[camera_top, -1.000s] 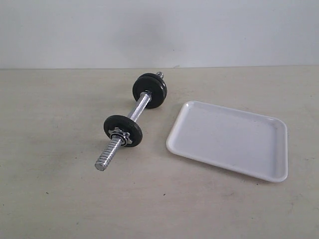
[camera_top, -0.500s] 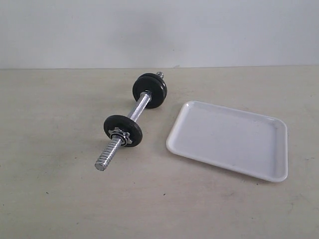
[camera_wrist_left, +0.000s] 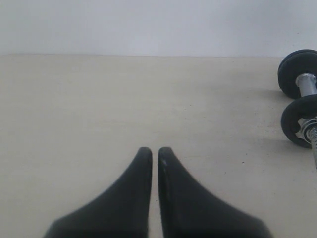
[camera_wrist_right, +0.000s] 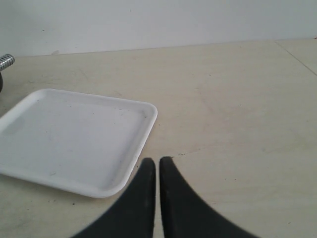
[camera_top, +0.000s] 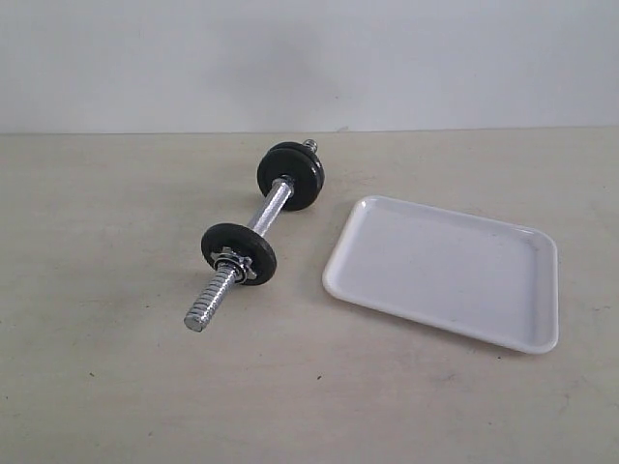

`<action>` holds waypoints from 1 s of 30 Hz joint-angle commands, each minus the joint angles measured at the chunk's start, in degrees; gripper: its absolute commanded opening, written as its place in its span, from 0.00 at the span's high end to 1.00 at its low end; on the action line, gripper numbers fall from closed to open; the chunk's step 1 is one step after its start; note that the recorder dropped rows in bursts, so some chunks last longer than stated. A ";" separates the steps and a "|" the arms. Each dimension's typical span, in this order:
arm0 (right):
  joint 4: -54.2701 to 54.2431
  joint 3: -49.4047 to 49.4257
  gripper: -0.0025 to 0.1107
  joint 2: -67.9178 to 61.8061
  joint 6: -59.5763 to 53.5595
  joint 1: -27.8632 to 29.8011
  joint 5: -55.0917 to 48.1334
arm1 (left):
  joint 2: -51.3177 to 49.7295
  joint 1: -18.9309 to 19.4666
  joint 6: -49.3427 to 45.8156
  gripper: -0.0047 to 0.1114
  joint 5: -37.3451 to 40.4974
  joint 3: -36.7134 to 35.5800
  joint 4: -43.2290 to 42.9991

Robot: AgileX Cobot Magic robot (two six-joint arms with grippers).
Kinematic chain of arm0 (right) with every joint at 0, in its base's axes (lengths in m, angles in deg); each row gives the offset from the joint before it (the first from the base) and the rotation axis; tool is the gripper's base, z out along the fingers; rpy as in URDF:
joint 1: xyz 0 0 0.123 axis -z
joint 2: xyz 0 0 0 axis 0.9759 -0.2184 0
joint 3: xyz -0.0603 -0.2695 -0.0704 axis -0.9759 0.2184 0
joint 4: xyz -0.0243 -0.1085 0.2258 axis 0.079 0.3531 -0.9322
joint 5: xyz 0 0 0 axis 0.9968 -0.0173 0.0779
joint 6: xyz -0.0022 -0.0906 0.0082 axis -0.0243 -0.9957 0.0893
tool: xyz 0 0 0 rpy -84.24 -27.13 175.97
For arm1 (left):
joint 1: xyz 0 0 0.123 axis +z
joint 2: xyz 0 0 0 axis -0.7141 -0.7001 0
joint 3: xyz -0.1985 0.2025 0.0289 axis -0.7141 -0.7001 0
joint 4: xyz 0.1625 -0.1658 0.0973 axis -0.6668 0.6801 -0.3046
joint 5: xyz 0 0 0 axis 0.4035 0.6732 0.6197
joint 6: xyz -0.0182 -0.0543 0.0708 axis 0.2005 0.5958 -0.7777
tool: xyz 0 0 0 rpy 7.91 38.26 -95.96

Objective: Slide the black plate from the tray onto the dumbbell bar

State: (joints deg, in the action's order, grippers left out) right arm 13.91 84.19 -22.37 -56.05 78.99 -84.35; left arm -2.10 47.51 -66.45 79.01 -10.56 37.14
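Exterior view: the bar [camera_top: 261, 220] lies slantwise on the table [camera_top: 116, 387], left of centre, its threaded end pointing to the lower left. A single disc [camera_top: 239, 254] sits on it near that end with a chrome nut [camera_top: 234, 263] against its face. A thicker black stack [camera_top: 290, 176], which looks like two discs, sits at the upper end. The white tray [camera_top: 445, 271] rests at centre right, near the bar but apart from it, and nothing lies in it. Neither arm shows here.

Left wrist view: the left gripper [camera_wrist_left: 155, 151] has its two dark fingers pressed almost together, holding nothing, over bare table. The bar [camera_wrist_left: 306, 82] with its black discs is well off to one side of it.

Right wrist view: the right gripper [camera_wrist_right: 157, 162] is likewise pinched to a thin slit and empty. It is held back, well above the table and away from the tray [camera_wrist_right: 74, 139], whose floor is bare.

The black plate is not in the tray, so I judge it is already one of the discs on the bar, though I cannot tell which. The sliding step looks done, with both arms pulled back. The next move calls for little: perhaps checking that each disc sits square against its nut.
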 commanded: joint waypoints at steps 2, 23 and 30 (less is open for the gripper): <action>0.37 -0.07 0.97 0.28 0.17 0.14 0.71 | 0.13 1.13 0.47 0.92 -0.31 -0.21 0.59; 0.36 -0.07 0.97 0.28 0.17 -2.92 0.71 | 0.13 1.13 0.47 0.92 -0.31 -0.21 0.59; 0.36 -0.07 0.97 0.28 0.17 -2.92 0.71 | 0.13 1.13 0.47 0.92 -0.31 -0.21 0.59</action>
State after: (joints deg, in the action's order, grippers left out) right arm 13.91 84.19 -22.37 -56.05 76.26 -84.35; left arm -2.10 48.45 -66.45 79.01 -10.56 37.14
